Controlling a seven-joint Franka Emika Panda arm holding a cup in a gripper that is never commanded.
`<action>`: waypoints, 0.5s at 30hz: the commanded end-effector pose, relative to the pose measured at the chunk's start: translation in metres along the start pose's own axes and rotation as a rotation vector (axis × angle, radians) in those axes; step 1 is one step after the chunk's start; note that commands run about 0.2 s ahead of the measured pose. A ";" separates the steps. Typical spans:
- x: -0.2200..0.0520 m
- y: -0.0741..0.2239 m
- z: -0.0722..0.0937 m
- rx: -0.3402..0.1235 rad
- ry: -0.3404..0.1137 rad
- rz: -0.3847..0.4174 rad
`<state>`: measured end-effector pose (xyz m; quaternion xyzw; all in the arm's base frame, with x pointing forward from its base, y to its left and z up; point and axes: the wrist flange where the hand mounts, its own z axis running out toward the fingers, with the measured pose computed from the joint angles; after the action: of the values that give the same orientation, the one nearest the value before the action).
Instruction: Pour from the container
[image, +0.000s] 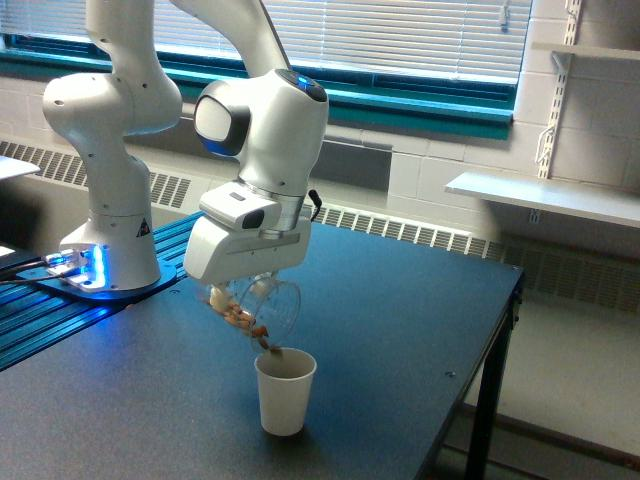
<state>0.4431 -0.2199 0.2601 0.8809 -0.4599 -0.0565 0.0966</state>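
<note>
- The gripper (250, 292) pinches the clear rounded container (262, 306), tipped, brown bits at its lip.
- White paper cup (285, 392) stands at its 5 o'clock, just below.
- Dark matte table (400, 320): open room toward 3 o'clock.

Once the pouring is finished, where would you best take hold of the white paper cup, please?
Grip the paper cup around its side wall, midway up, coming from the exterior view's right. It stands upright with an open top, and the tilted clear cup hangs over its left rim, so that side and the top are blocked.

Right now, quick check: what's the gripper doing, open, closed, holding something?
Gripper: closed on the clear cup, tipped over the paper cup.
</note>
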 end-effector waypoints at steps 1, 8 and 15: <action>0.006 0.005 -0.008 -0.010 0.010 -0.017; 0.007 0.007 -0.010 -0.021 0.006 -0.040; 0.007 0.011 -0.010 -0.044 0.006 -0.058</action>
<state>0.4420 -0.2245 0.2659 0.8878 -0.4422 -0.0661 0.1094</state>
